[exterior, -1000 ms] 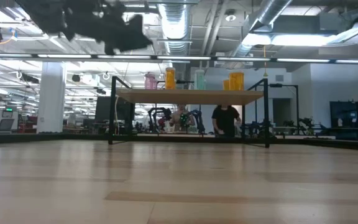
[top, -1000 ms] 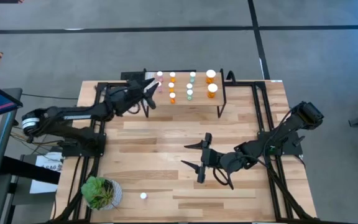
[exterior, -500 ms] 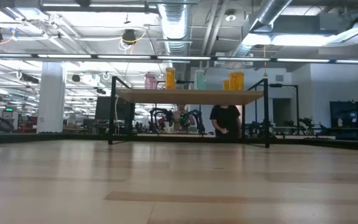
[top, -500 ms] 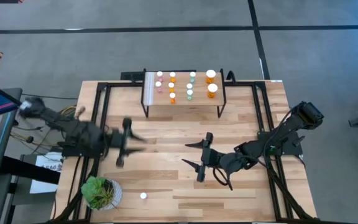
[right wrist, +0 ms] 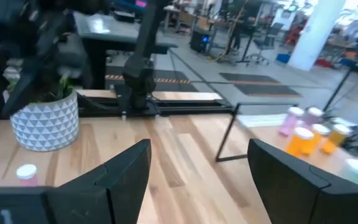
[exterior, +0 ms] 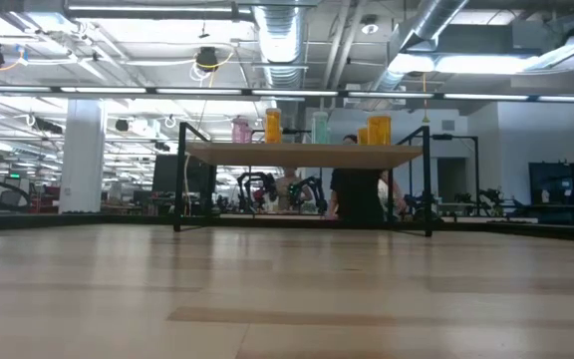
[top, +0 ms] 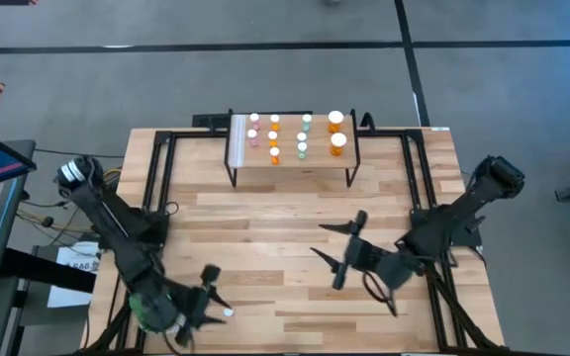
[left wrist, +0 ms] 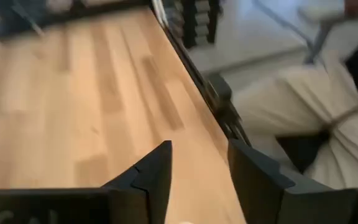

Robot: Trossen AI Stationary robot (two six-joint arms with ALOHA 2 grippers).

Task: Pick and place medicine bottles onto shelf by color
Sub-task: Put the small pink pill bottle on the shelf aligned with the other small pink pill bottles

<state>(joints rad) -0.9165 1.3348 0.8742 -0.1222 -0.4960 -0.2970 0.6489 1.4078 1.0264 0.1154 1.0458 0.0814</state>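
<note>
The shelf point(top: 290, 166) stands at the table's far middle on thin black legs, with pink, orange and pale green medicine bottles point(top: 274, 153) upright on it, also seen in the low view as bottles point(exterior: 272, 126). One pink bottle point(top: 228, 312) stands alone on its base near the front edge; the right wrist view shows this bottle point(right wrist: 27, 174) beside the plant pot. My left gripper point(top: 209, 297) hovers open just left of it, fingers point(left wrist: 157, 177) apart over bare wood. My right gripper point(top: 344, 259) hangs open above the table's middle right, nothing between its fingers point(right wrist: 126, 177).
A green potted plant point(top: 149, 305) in a white patterned pot point(right wrist: 45, 124) sits at the near-left corner, partly under my left arm. Black frame rails point(top: 419, 198) run along the table's sides. A person point(exterior: 359, 194) stands in the room behind the shelf.
My left gripper has swung from the shelf's left end at the far edge across to the near-left corner, turning as it went, and now sits beside the plant and the lone bottle. My right gripper has drifted a little toward the table's right edge.
</note>
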